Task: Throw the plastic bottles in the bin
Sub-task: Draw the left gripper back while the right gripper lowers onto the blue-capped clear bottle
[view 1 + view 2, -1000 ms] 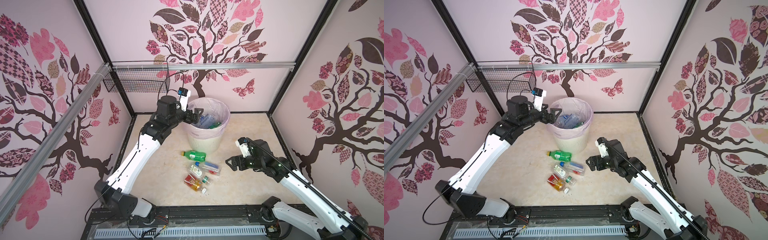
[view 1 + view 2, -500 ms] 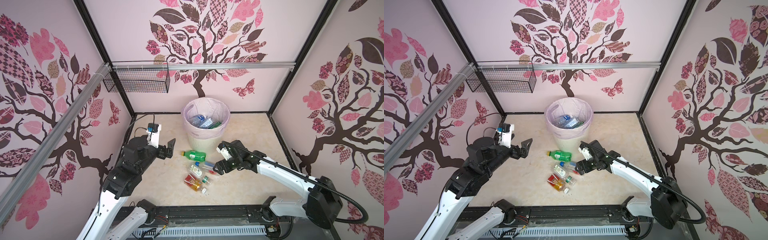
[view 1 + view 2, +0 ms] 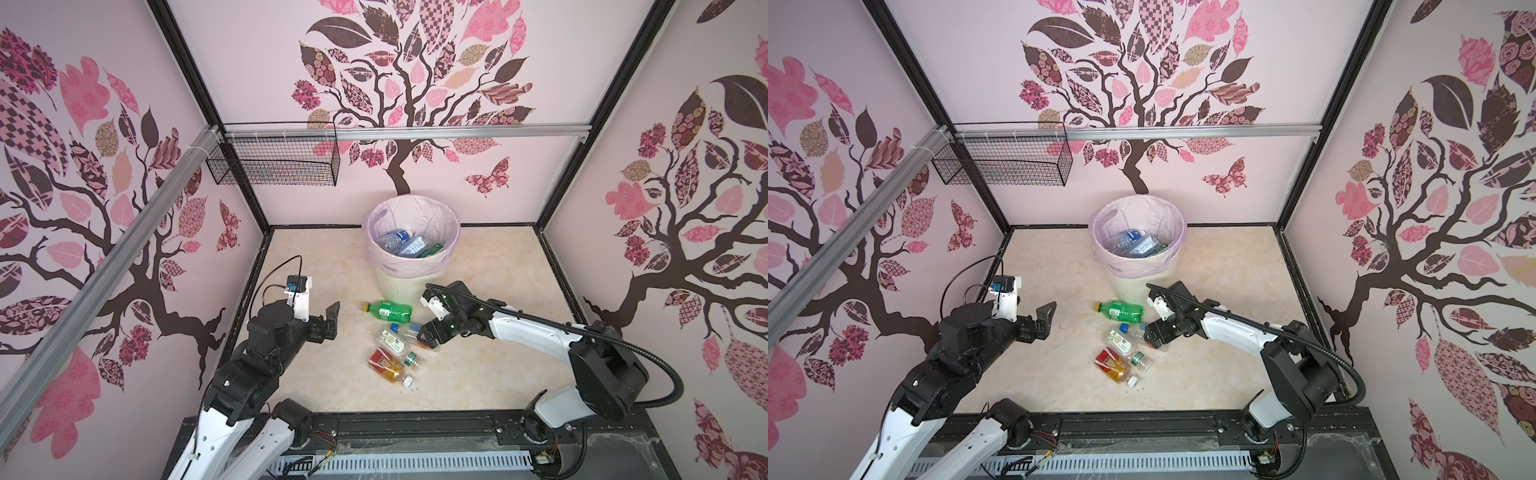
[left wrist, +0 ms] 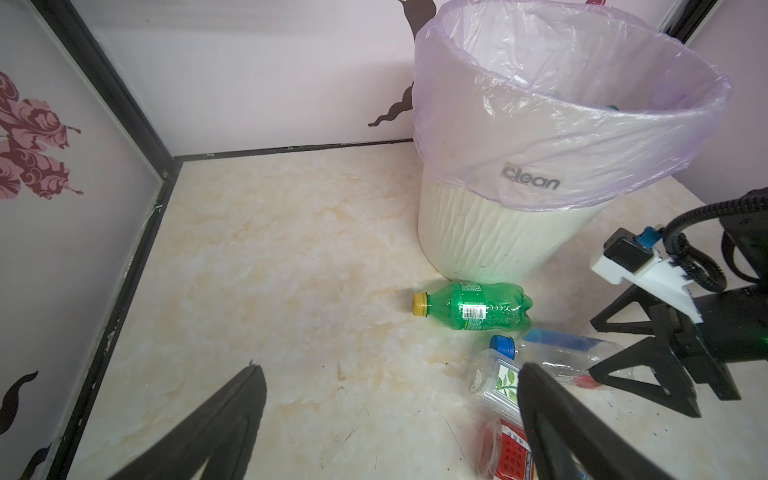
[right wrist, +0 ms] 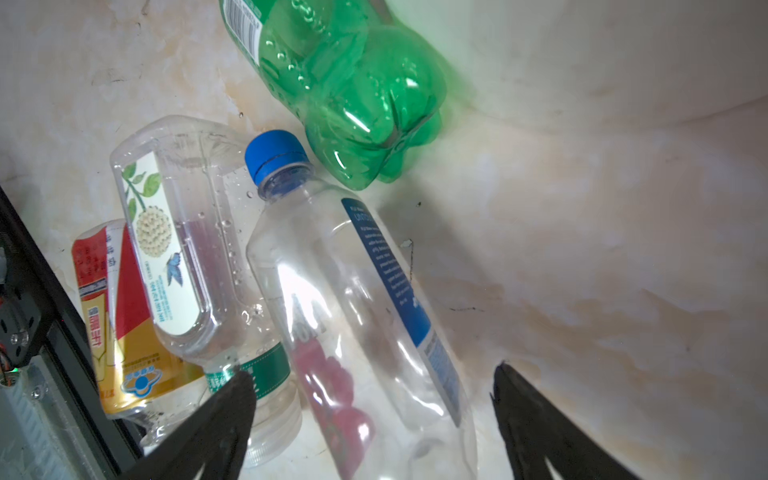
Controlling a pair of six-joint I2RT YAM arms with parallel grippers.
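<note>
Marbled tabletop (image 3: 478, 266) is carrying the scatter: we are straddling the clear blue-capped bottle (image 5: 361, 291) with our right gripper (image 5: 372, 370), jaws wide, seemingly not pinching. Our left gripper (image 4: 388, 368) is hanging wide and empty near the green bottle (image 4: 473, 305), which is lying just beside the cream bin (image 3: 399, 286); several bottles (image 3: 405, 245) are resting inside.

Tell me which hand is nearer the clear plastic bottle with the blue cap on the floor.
Right. The right hand sits open astride the clear plastic blue-capped bottle. The left hand, open too, hangs well off to its side, beyond the green plastic bottle.
</note>
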